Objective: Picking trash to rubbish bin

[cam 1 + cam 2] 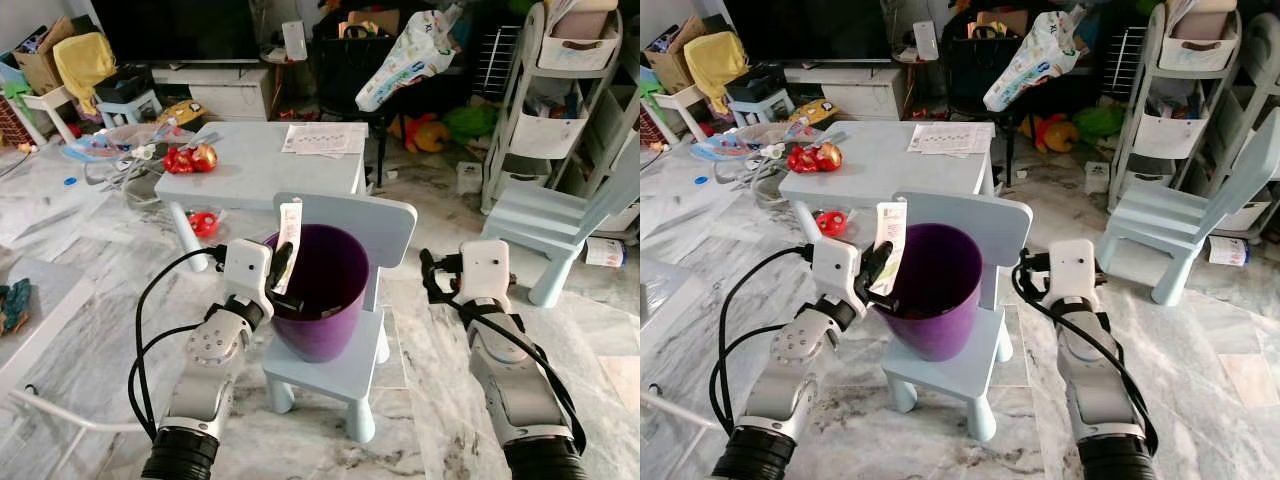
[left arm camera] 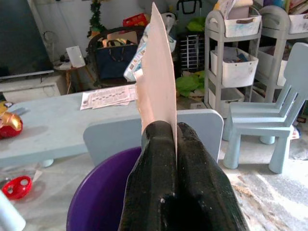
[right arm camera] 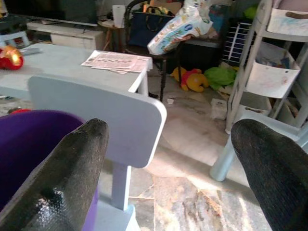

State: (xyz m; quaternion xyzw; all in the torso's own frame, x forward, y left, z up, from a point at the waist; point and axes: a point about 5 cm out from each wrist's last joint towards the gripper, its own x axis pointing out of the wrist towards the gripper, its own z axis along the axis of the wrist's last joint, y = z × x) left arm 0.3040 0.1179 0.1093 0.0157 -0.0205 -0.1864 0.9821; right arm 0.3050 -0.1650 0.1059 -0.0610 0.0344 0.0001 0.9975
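While the slip of paper (image 1: 289, 232) stands pinched upright in the left tool (image 1: 281, 268) at the near rim of the purple bin (image 1: 322, 290), the pick looks done and only the drop is left. The bin sits on a small blue chair (image 1: 352, 368). The right tool (image 1: 430, 275) hangs released beside it, and more bits lie on the counter (image 1: 255, 160) beyond.
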